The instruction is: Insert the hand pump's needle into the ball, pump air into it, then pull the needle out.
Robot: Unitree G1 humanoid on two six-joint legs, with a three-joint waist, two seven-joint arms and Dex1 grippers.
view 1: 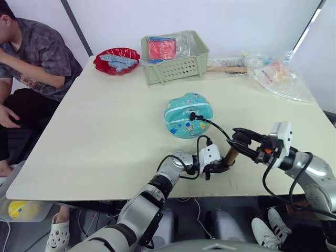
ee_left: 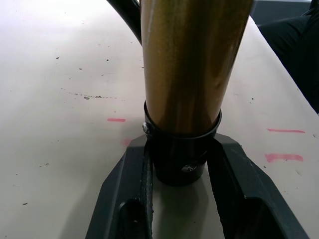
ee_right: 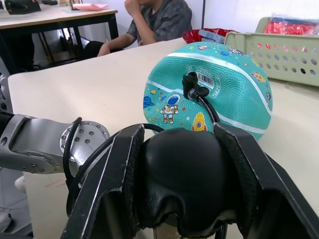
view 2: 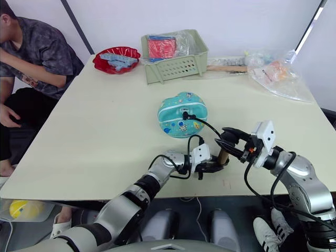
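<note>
On the desk (view 1: 105,131) sits the soft, half-flat ball (view 1: 188,115) with the needle's fitting (ee_right: 193,85) plugged in, while the stiff, slick hand pump (view 1: 231,154) is clenched at its base by the left tool (view 1: 218,167) and at its handle by the right tool (view 1: 242,140).

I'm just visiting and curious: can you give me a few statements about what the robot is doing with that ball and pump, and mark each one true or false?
1. The pump's hose fitting is plugged into the ball. True.
2. The left gripper is shut on the pump's lower black end. True.
3. The right gripper is open, clear of the pump. False: it is shut on the black handle.
4. The ball sits inside the green basket. False: it rests on the table, nearer the robot.
5. The ball looks fully round. False: its top looks dented and flattened.
</note>
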